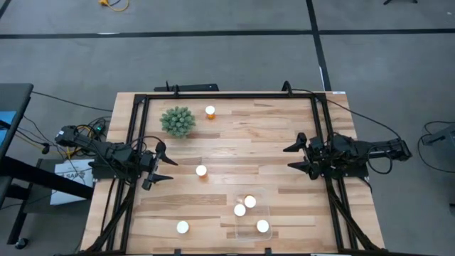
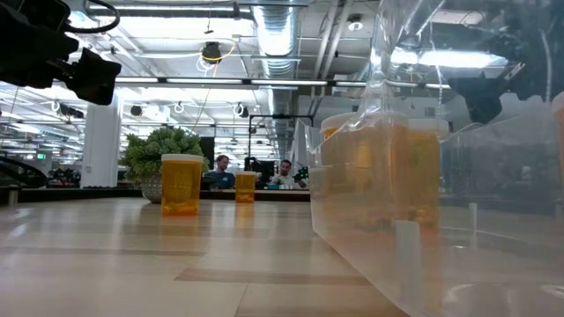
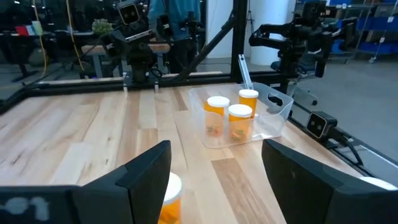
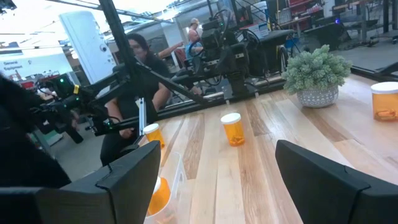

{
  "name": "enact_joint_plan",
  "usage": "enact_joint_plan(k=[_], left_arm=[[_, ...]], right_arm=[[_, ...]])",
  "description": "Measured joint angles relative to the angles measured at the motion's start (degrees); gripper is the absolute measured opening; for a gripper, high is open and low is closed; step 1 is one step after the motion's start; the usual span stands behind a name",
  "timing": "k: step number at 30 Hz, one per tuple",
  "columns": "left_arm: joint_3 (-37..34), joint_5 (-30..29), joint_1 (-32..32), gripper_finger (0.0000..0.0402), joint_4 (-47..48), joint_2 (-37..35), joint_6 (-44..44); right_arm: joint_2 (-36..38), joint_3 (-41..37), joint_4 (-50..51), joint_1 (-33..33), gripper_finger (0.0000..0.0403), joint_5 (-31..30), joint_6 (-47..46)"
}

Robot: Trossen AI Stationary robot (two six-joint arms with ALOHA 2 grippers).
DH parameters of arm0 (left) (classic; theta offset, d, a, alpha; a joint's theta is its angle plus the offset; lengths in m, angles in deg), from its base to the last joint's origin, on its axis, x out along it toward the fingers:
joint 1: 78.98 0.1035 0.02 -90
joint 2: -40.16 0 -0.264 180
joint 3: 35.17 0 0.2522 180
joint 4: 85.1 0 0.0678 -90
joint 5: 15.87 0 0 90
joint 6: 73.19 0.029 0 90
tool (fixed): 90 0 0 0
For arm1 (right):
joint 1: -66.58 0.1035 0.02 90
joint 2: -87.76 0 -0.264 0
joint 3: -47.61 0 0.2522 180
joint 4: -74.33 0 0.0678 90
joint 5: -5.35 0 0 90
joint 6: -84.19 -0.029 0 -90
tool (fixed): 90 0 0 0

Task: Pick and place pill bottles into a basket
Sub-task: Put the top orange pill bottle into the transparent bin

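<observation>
Three pill bottles stand in the basket beyond the open left pincer.

No text, label, brand or number can be read anywhere in these views, except the word "General" on a white panel in the room behind. The pill bottles show plain orange sides and white caps with no legible printing, and the clear basket carries no marking. A pale sheet on the floor beside the table bears dark marks that are too small to make out.
</observation>
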Motion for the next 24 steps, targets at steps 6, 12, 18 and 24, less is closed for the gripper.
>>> enact_joint_plan(k=[6, 12, 18, 24], left_arm=[[0.0, -0.2, 0.0, 0.0242, 0.0, 0.0, -1.6], [0.0, 5.2, 0.0, 0.0242, -0.2, 0.0, -16.4], [0.0, 3.6, 0.0, 0.0242, 0.3, 0.0, -32.4], [0.6, 0.2, 0.0, 0.0242, 0.7, 0.0, -22.7]], right_arm=[[0.0, 0.0, 0.0, 0.0, 0.0311, 0.0, 0.0], [0.0, 0.0, 0.0, 0.0, 0.0311, 0.0, 0.0], [0.0, 0.0, 0.0, 0.0, 0.0311, 0.0, 0.0], [0.0, 0.0, 0.0, 0.0, 0.0311, 0.0, 0.0]])
